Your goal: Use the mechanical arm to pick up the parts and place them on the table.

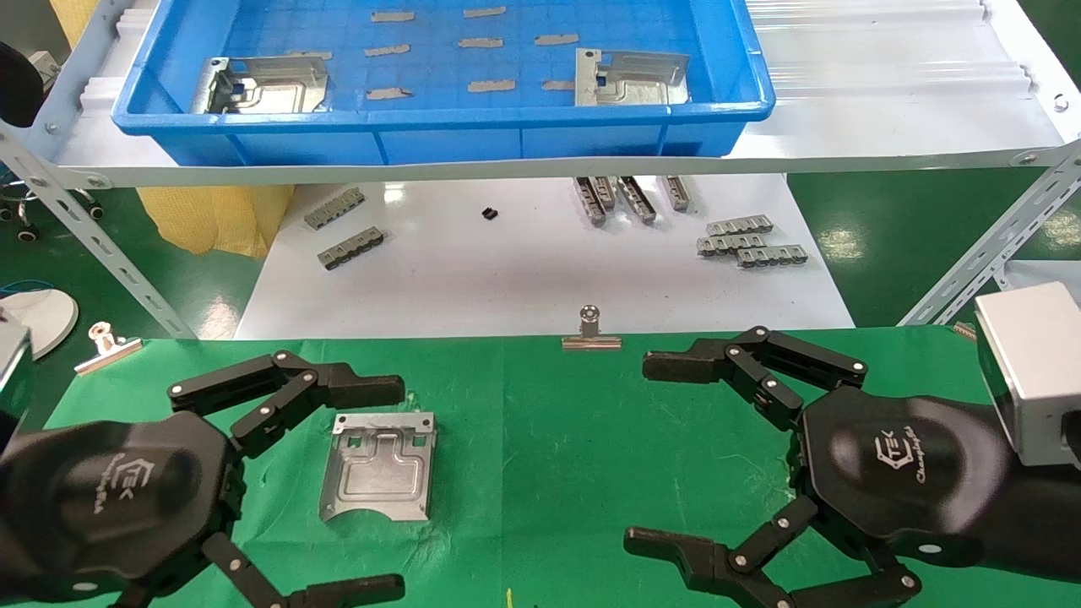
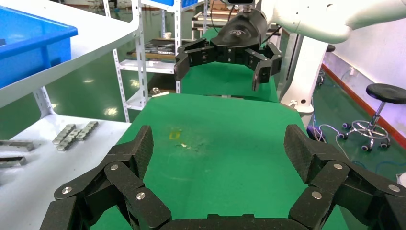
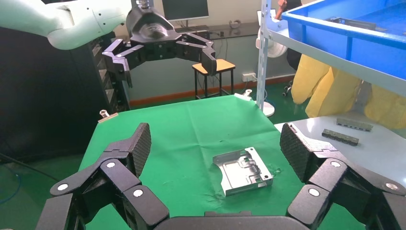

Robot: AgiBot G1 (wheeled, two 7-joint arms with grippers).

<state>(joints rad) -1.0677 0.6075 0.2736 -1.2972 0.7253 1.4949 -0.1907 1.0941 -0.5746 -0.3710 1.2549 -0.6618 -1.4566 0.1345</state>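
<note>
One silver stamped part (image 1: 379, 465) lies flat on the green-cloth table (image 1: 549, 439), just right of my left gripper (image 1: 372, 485), which is open and empty. It also shows in the right wrist view (image 3: 242, 170). Two more parts (image 1: 262, 84) (image 1: 629, 78) lie in the blue bin (image 1: 439, 135) on the shelf. My right gripper (image 1: 654, 452) is open and empty over the table's right side. In the left wrist view my left gripper (image 2: 218, 151) frames bare green cloth, with the right gripper (image 2: 220, 67) beyond. In the right wrist view my right gripper (image 3: 215, 146) frames the part, with the left gripper (image 3: 163, 55) beyond.
Small grey toothed strips (image 1: 752, 241) (image 1: 346, 228) lie on the white board (image 1: 540, 279) beyond the table. Flat tape strips (image 1: 477, 42) dot the bin floor. Binder clips (image 1: 591, 333) (image 1: 105, 344) grip the cloth's far edge. Angled metal shelf legs (image 1: 93, 236) (image 1: 996, 245) stand at both sides.
</note>
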